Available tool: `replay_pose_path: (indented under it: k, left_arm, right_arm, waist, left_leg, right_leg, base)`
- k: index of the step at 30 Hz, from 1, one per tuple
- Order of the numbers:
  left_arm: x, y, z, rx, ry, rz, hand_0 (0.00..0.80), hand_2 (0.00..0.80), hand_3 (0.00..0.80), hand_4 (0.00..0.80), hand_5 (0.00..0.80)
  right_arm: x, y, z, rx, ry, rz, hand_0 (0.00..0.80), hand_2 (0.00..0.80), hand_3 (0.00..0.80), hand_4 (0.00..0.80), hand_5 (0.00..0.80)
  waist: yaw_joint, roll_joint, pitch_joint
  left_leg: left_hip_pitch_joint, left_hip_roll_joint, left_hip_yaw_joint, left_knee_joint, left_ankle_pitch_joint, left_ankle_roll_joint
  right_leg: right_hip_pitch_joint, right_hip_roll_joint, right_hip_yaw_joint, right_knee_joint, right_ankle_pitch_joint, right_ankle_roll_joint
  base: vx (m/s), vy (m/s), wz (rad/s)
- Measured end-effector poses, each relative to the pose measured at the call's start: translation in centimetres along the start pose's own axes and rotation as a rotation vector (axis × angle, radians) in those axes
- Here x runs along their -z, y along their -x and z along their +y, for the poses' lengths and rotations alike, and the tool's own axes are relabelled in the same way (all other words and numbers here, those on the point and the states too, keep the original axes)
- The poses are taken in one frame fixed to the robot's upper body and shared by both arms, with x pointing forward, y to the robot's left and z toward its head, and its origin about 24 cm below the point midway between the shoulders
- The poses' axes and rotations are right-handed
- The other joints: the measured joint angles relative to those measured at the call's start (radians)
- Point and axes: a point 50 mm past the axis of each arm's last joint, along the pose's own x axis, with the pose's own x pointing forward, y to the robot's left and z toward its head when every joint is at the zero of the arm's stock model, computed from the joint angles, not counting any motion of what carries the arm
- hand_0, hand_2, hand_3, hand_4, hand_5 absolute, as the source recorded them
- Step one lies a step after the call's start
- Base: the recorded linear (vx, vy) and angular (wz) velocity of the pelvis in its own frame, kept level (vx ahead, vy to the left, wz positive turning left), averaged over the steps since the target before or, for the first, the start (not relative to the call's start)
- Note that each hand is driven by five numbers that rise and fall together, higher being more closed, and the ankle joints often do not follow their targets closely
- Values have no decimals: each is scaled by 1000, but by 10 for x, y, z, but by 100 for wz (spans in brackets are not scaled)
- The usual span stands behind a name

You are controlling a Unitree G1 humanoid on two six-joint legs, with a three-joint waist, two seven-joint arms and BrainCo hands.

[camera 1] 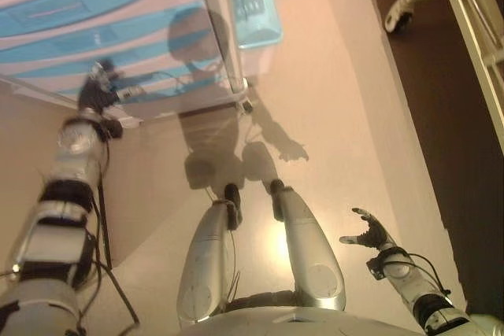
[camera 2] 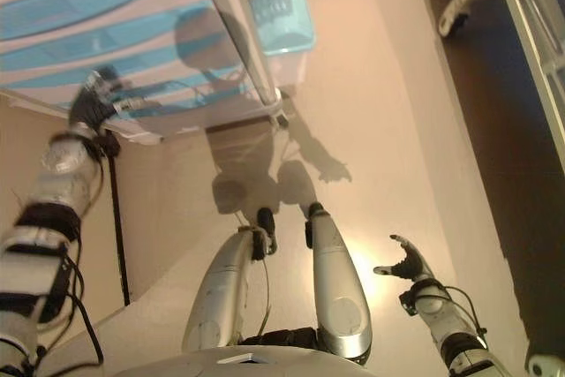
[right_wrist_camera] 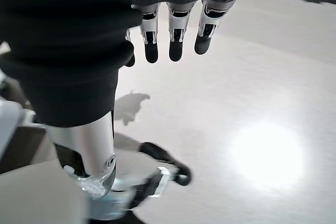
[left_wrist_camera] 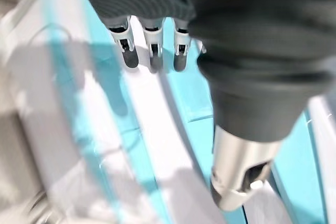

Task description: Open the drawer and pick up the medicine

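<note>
A white drawer unit [camera 1: 118, 29] with light blue drawer fronts stands at the upper left. My left hand [camera 1: 98, 88] reaches up to its lowest drawer fronts. In the left wrist view its fingers [left_wrist_camera: 152, 51] are straight and close over a white and blue front [left_wrist_camera: 184, 93], holding nothing. I cannot tell if they touch it. No medicine shows in any view. My right hand [camera 1: 370, 234] hangs open and empty at the lower right above the floor, and its fingers [right_wrist_camera: 176, 40] are straight in the right wrist view.
A light blue basket [camera 1: 256, 13] stands on the floor against the unit's right side. The unit stands on small casters [camera 1: 246, 104]. A white frame on wheels [camera 1: 398, 17] stands at the upper right over darker floor.
</note>
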Motion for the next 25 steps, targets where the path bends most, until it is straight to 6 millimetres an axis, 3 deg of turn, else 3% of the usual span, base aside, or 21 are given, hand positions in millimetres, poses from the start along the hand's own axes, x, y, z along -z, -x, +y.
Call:
replay_pose_path:
  k: [5,9,12,16,19,22,25]
  left_arm:
    - [101,74,-11,47,164,262,0,0,0,0,0]
    - [152,126,-18,-6,331,420,0,0,0,0,0]
    - [194,177,-32,-96,417,621,0,0,0,0,0]
    - [229,242,-38,-218,461,900,0,0,0,0,0]
    - [241,282,-39,-239,401,1079,0,0,0,0,0]
    - [246,305,-43,-204,339,1182,0,0,0,0,0]
    - [247,310,-49,-104,218,1238,0,0,0,0,0]
  right_arm:
    - [29,17,17,-42,-13,101,0,0,0,0,0]
    - [43,26,23,-88,-3,161,0,0,0,0,0]
    - [53,33,39,-154,-37,222,0,0,0,0,0]
    - [55,36,53,-214,-94,261,0,0,0,0,0]
    - [60,40,58,-235,-132,294,0,0,0,0,0]
    - [59,38,57,-232,-154,298,0,0,0,0,0]
    - [57,37,58,-236,-157,297,0,0,0,0,0]
  waist:
    - [71,29,-142]
    - [109,59,-247]
    - [112,56,-327]
    - [137,27,-357]
    - [162,8,-377]
    - [180,6,-377]
    - [188,6,-377]
  left_leg:
    - [202,-2,-52,-243,75,-18]
    - [329,2,-76,-394,122,-23]
    - [382,4,-100,-453,137,-27]
    - [412,6,-123,-468,143,-33]
    - [432,10,-127,-490,145,-36]
    - [433,10,-128,-503,159,-36]
    - [431,13,-125,-504,163,-37]
  right_leg:
    - [200,-6,-71,-205,31,-13]
    - [329,0,-109,-323,45,-13]
    - [394,5,-136,-390,47,-12]
    - [452,12,-163,-432,49,-15]
    - [470,18,-168,-453,49,-16]
    - [472,16,-185,-453,51,-18]
    - [472,16,-193,-453,52,-20]
  base:
    - [78,-159,32]
    - [20,-130,31]
    - [-45,-96,27]
    - [-71,-42,23]
    - [-94,-6,13]
    - [-91,-3,15]
    - [-74,-10,10]
